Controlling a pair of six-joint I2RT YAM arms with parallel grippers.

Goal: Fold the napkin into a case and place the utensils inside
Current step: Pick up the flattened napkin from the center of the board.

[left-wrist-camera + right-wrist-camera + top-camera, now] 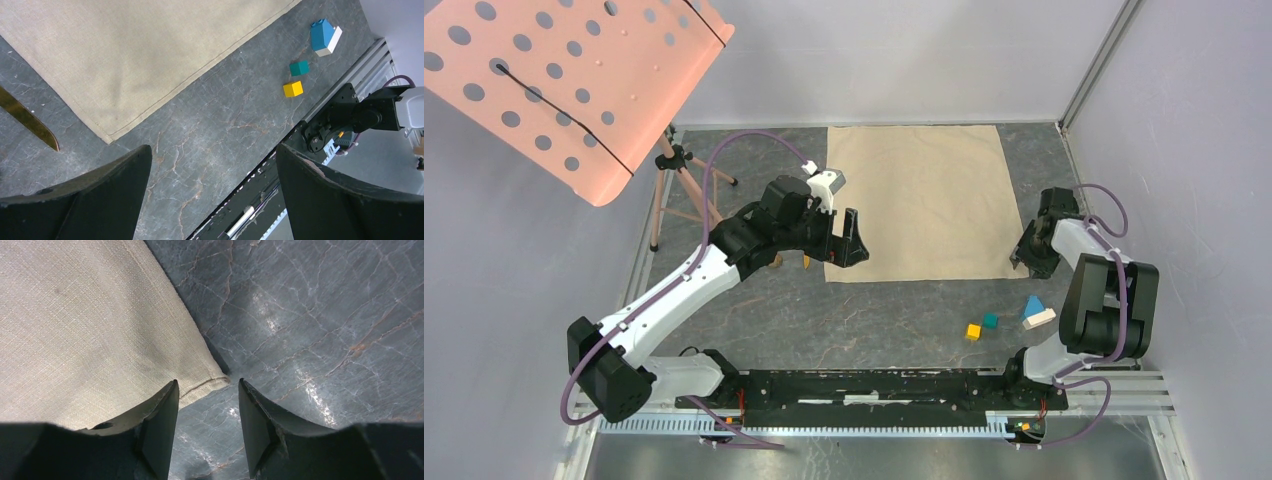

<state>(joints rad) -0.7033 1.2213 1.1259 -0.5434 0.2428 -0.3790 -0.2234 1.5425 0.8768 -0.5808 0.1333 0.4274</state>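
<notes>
Napkin (919, 200) lies spread flat. It's soft, limp cloth (it'll flop and drag rather than lift as a sheet), so I'd pinch the hemmed corners. Right gripper (208, 390) is half open and empty, with one corner right between its tips. Left gripper (214, 150) gapes wide and empty, with another corner just ahead of one finger.

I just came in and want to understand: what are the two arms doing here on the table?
Both arms are at the near corners of the beige napkin, which lies flat and unfolded. The left gripper hovers wide open by the near left corner; the right gripper, jaws apart, straddles the near right corner without pinching it. A gold utensil lies on the table left of the napkin.
</notes>
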